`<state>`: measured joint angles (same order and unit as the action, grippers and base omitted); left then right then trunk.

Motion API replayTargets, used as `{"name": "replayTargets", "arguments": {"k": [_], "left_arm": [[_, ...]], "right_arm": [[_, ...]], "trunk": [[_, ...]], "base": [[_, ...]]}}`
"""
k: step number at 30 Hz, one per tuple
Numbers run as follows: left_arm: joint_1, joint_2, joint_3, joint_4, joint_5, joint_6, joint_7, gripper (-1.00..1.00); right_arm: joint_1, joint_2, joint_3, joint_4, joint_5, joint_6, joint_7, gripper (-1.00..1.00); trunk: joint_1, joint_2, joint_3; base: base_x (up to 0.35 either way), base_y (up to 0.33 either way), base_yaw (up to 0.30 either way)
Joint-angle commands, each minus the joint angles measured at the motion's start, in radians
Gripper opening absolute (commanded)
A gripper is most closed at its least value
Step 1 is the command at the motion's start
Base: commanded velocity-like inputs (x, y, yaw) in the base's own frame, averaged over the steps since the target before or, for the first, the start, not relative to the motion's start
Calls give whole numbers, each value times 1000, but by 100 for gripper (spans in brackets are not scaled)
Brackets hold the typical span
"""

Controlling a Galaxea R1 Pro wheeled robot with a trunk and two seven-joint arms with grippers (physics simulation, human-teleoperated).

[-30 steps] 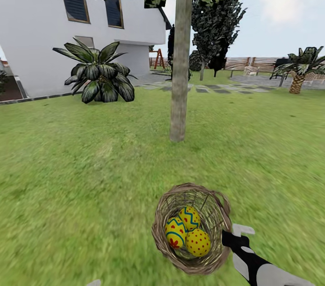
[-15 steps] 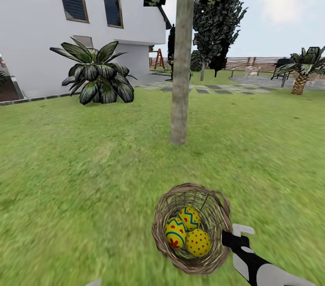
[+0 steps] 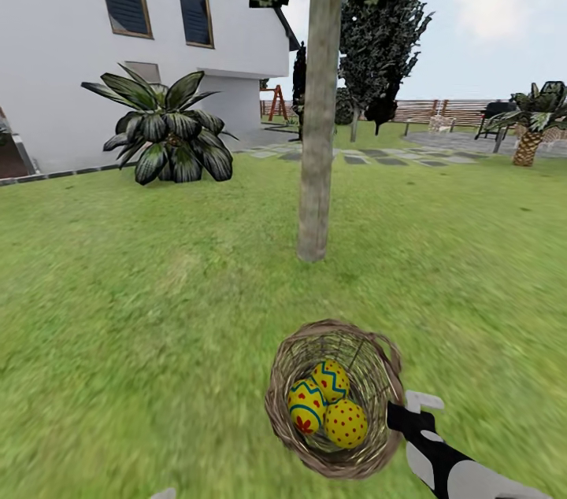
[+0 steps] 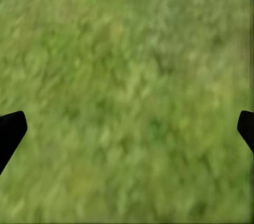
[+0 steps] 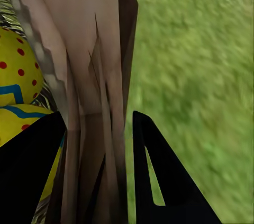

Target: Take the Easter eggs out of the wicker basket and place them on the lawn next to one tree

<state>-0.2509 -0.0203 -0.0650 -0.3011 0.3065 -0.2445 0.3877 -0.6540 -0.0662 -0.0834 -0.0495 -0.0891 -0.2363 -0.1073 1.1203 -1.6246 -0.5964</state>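
Note:
The brown wicker basket (image 3: 376,373) hangs low over the lawn (image 3: 142,310), tilted toward me, and my right gripper (image 3: 395,414) is shut on its near right rim. Three yellow Easter eggs lie inside: one with blue zigzags (image 3: 331,378), one with blue bands and red marks (image 3: 305,406), one with red dots (image 3: 346,423). In the right wrist view the basket wall (image 5: 90,75) sits between the dark fingers (image 5: 159,176), with a dotted egg (image 5: 13,65) beside it. The tree (image 3: 316,129) rises straight ahead, a short way beyond the basket. My left gripper (image 4: 127,128) is open over grass.
A white house (image 3: 71,35) stands at the back left, with a broad-leaved bush (image 3: 169,129) in front of it. A short palm (image 3: 529,129) grows far right, and a wooden fence (image 3: 441,109) and stepping stones (image 3: 370,159) lie behind the tree.
The whole view has crept forward: the trunk's base sits lower and nearer in the picture. The basket, the eggs and the right gripper keep the same place in the view.

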Motion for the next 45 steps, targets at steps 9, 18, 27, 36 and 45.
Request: {"name": "replayTargets", "arguments": {"k": [9, 18, 27, 36, 45], "left_arm": [[-1, 0, -7, 0, 8, -4, 5, 100], [-1, 0, -7, 0, 8, -4, 5, 100], [-1, 0, -7, 0, 8, -4, 5, 100], [-1, 0, -7, 0, 8, -4, 5, 100], [-1, 0, -7, 0, 8, -4, 5, 100]], "right_arm": [[-1, 0, -13, -1, -3, -5, 3, -100], [-1, -1, -13, -1, -3, -5, 3, -100], [-1, 0, -13, -1, -3, -4, -2, -100], [-1, 0, -13, -1, -3, -4, -6, -100], [-1, 0, -13, -1, -3, -5, -5, -100]], "trunk": [[1, 0, -1], [1, 0, -1], [1, 0, -1], [1, 0, -1], [1, 0, -1]], "base": [[334, 0, 0], [334, 0, 0], [334, 0, 0], [334, 0, 0], [334, -1, 0]]}}
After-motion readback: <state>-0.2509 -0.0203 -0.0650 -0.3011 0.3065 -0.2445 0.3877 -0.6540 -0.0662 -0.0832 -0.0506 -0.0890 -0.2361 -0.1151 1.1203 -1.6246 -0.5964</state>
